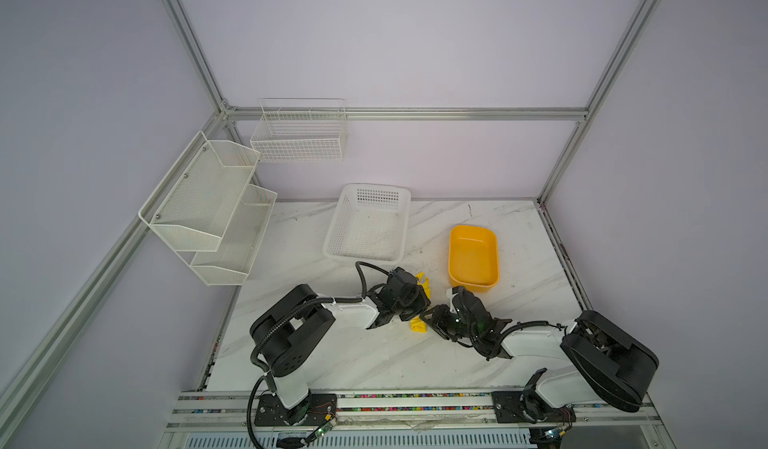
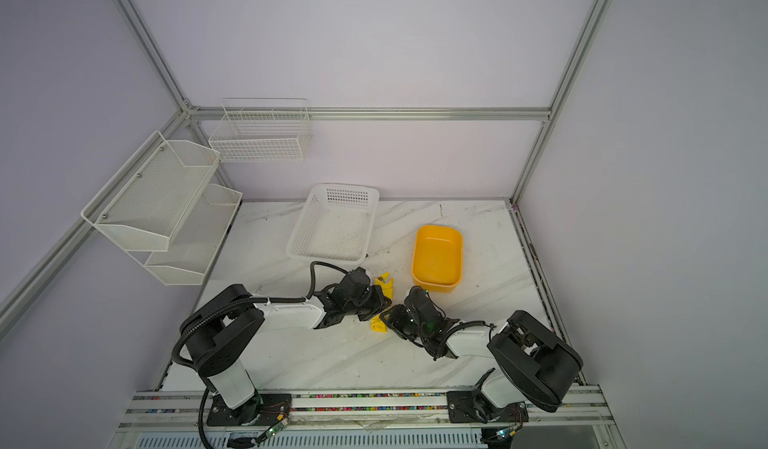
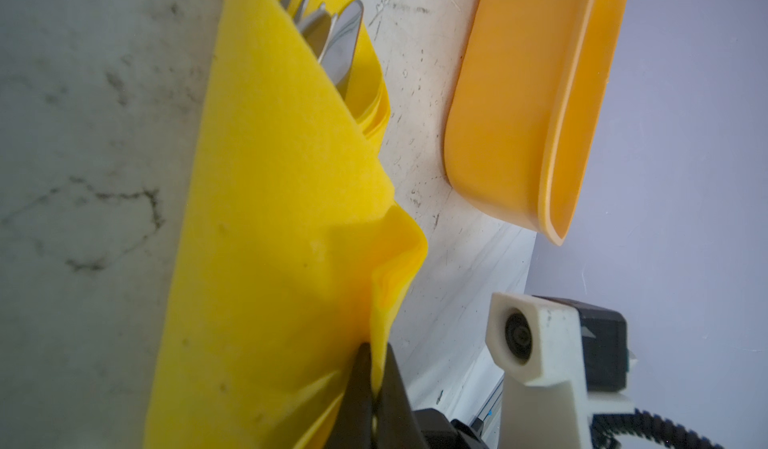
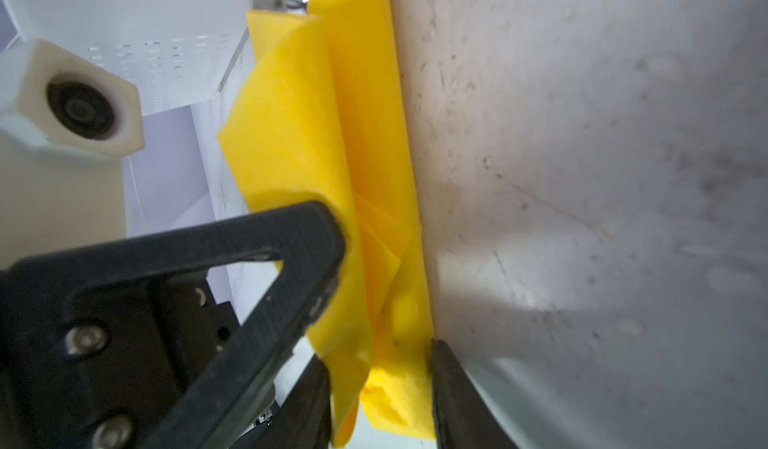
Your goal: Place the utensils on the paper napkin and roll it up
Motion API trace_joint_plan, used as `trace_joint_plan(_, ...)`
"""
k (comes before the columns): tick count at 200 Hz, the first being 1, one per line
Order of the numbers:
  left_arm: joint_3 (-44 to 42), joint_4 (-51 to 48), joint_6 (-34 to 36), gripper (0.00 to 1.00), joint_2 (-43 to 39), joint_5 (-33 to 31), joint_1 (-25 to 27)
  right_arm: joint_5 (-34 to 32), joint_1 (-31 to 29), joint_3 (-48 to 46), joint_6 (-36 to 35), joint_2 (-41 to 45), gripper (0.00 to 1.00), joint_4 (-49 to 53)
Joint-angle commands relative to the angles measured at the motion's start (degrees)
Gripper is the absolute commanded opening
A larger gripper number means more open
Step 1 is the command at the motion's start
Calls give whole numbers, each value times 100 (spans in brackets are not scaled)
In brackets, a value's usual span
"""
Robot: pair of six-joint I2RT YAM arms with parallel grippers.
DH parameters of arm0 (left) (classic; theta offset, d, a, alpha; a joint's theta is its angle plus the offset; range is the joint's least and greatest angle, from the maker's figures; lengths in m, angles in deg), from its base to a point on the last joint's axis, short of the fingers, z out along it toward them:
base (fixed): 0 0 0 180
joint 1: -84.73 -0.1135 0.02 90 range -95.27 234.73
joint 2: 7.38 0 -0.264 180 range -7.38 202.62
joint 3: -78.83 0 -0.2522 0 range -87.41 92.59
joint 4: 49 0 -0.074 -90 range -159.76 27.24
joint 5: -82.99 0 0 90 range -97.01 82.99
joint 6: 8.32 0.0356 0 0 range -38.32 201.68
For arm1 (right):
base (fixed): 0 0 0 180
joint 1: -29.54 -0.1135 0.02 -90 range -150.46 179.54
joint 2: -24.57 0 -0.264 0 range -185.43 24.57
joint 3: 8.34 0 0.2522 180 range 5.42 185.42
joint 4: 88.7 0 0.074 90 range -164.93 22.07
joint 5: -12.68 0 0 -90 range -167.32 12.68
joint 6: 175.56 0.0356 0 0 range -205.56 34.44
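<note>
While the left fingers pinch the napkin folded over the utensils, the right fingers stand narrow around it; grip I cannot tell.

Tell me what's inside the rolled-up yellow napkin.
At one open end of the paper napkin, the tines of a fork and a second flat silver utensil poke out. Their handles, and any further pieces, are covered by the paper.

Matt, soft-fibred yellow paper napkin, glossy silver metal utensils; smooth plastic tub — scuffed marble-look table
</note>
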Motion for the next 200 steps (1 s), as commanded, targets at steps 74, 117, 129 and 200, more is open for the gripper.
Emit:
trace_joint_plan(74, 410, -87, 268, 15, -260, -22, 29, 206, -4, -257, -23, -62, 10, -236)
trace_joint_plan(117, 419, -546, 600, 22, -600, -301, 29, 260, -5, -247, -112, -105, 1, -175)
trace_joint_plan(129, 410, -761, 729, 27, -740, -480, 31, 281, -2, -238, -160, -113, 0, -124)
trace_joint_plan(200, 339, -2099, 1102, 47, -1143, -1271, -26, 158, 1, -306, -293, 142, 0, 393)
